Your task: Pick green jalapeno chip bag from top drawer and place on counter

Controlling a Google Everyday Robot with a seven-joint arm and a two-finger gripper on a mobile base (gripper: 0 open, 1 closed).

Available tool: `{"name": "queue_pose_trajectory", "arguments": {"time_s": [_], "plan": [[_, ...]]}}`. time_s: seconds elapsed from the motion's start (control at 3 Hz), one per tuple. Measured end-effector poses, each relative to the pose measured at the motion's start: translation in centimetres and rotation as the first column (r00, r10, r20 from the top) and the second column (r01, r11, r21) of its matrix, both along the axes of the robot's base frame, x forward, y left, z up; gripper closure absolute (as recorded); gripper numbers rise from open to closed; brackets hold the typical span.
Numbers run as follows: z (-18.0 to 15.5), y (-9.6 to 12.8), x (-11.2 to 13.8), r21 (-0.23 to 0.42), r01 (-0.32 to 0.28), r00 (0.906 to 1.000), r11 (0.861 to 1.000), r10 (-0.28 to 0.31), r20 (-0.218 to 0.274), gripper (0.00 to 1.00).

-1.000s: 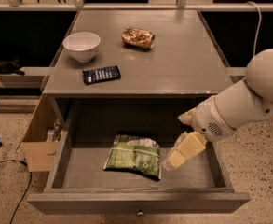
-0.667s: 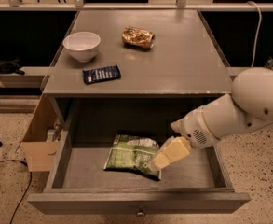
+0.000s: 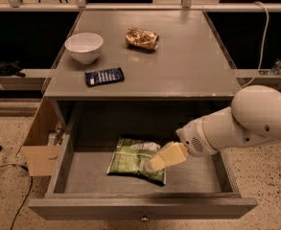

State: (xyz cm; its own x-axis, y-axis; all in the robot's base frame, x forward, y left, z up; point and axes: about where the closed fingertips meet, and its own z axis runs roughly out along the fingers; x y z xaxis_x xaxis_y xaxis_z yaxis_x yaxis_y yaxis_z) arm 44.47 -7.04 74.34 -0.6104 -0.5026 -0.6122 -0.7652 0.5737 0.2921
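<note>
the green jalapeno chip bag [image 3: 130,158] is lying flat in the top drawer [image 3: 142,208], green with white markings we are finding too blurred to read. our gripper [image 3: 155,164] is hanging over its right edge; it is open.

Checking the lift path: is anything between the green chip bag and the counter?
Nothing visible. The gripper is at the green jalapeno chip bag in the open top drawer; the counter's bowl, blue packet and brown can sit left and back.

gripper [image 3: 155,164] over green jalapeno chip bag [image 3: 129,159] in open top drawer [image 3: 140,208], white bowl [image 3: 84,47] on counter [image 3: 183,66]
</note>
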Motion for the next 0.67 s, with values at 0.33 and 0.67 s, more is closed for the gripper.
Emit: {"name": "queue_pose_trajectory", "arguments": {"time_s": [0.33,0.67], "plan": [[-0.2,0.4,-0.4,-0.006,-0.018,0.9998,1.000,0.018,0.011,0.00],[-1.8,1.1,0.0,-0.009,-0.030,0.9994,1.000,0.030,0.014,0.00]]}}
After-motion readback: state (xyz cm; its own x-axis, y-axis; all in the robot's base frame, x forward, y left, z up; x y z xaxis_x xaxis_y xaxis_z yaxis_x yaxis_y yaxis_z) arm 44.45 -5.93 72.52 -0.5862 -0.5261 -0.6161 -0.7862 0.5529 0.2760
